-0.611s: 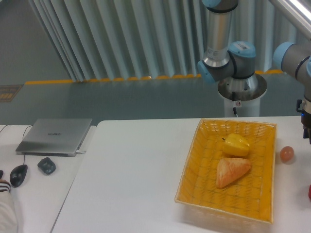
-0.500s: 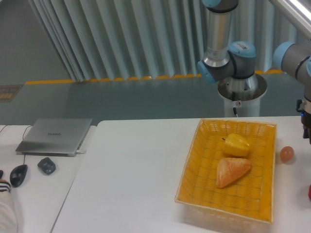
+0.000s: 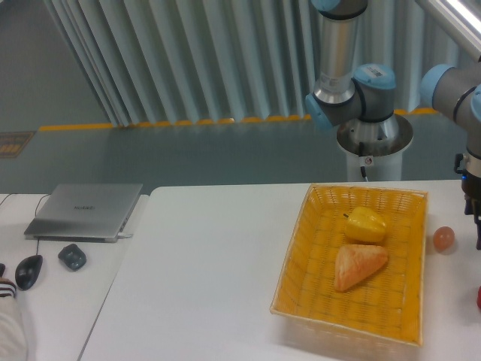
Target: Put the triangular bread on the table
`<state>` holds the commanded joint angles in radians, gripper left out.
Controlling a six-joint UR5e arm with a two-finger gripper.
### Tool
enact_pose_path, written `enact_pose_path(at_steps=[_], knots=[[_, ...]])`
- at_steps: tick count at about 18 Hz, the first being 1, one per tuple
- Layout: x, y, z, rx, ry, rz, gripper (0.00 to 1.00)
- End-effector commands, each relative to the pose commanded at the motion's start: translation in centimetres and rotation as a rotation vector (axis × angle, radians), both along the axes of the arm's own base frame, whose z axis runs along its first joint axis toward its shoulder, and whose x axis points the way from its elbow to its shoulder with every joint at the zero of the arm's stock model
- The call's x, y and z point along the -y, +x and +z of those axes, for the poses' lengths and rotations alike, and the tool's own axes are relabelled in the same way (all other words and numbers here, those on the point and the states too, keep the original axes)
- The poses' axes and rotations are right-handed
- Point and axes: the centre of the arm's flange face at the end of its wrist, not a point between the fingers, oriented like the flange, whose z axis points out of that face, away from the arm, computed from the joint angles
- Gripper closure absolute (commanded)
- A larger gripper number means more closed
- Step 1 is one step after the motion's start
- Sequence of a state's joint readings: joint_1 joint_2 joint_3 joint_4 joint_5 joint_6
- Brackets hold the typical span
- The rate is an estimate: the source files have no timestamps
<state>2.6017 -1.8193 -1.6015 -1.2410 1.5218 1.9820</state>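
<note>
The triangular bread (image 3: 359, 265) is an orange-tan wedge lying flat in the yellow woven basket (image 3: 301, 263), just in front of the yellow pepper (image 3: 365, 224). The basket stands on the white table (image 3: 203, 278). My gripper (image 3: 476, 222) hangs at the far right edge of the view, right of the basket and above the table, well apart from the bread. Most of it is cut off by the frame, but a dark finger shows. Nothing is visibly held.
A small orange-pink ball (image 3: 443, 238) lies on the table between the basket and the gripper. A red object (image 3: 479, 297) peeks in at the right edge. A laptop (image 3: 86, 210), a mouse (image 3: 28, 271) and a dark small item (image 3: 72, 256) sit far left.
The gripper at the right edge has shifted slightly left and lower; a dark finger now reaches further down. The bread, pepper and basket have not moved.
</note>
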Motion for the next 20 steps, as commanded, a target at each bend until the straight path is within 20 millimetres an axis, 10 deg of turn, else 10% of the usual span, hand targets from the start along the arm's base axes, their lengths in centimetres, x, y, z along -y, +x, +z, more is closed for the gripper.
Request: enact_pose_path(at_steps=[20], knots=[[-8.4,13.2,-0.2,0.108,0.033,0.563,0.0]])
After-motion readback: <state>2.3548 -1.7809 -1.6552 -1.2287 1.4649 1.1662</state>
